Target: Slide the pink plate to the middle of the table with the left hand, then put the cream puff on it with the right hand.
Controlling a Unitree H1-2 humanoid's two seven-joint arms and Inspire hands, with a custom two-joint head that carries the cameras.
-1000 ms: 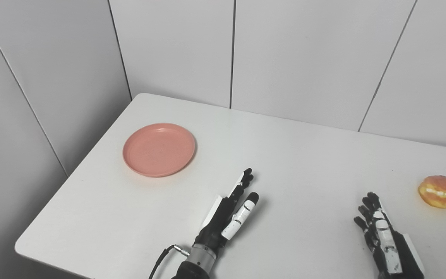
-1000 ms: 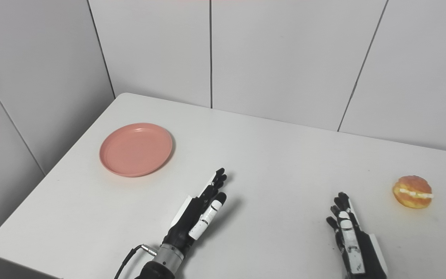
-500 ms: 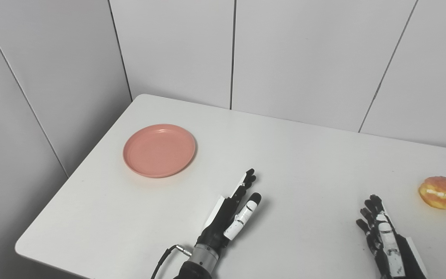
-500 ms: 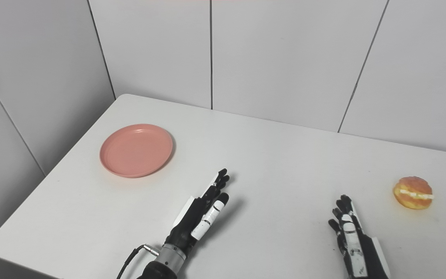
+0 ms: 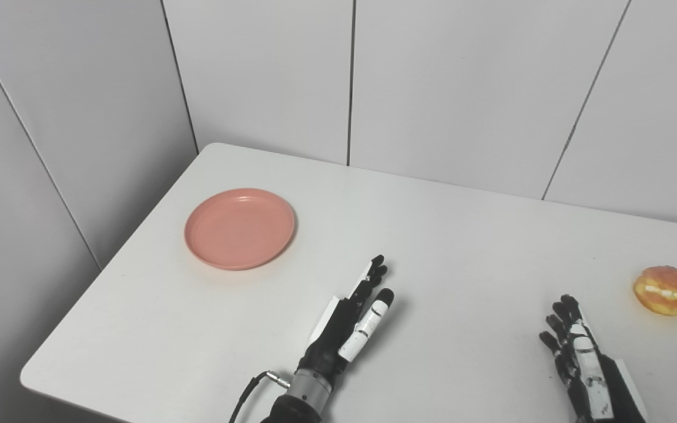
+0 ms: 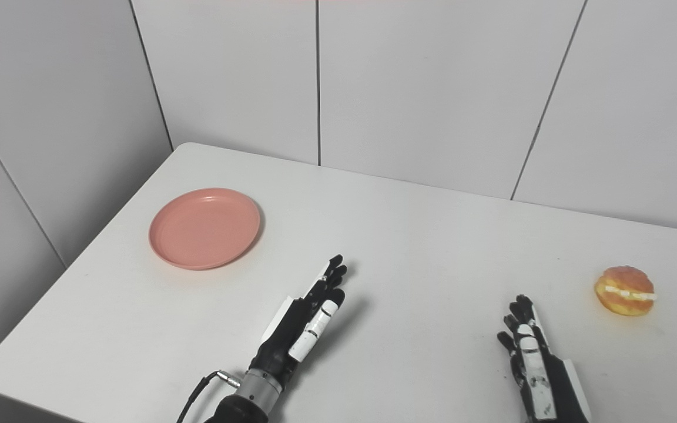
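1. The pink plate (image 5: 239,228) lies flat on the left part of the white table (image 5: 462,235), near its left edge and well apart from the middle, so by the look of it the slide has not begun
2. The left hand (image 5: 350,322) rests low over the table near the front edge, right of the plate and well apart from it; its fingers are stretched out straight and held close together, the thumb lying alongside, and it holds nothing
3. The cream puff (image 5: 665,290) sits on the table at the far right, nowhere near the plate
4. The right hand (image 5: 579,352) waits near the front edge, left of the cream puff and not touching it; its fingers are extended and slightly spread, empty
5. Judged from this layout, both steps remain: the plate has yet to be pushed to the centre, and the puff has yet to be picked up and set on it
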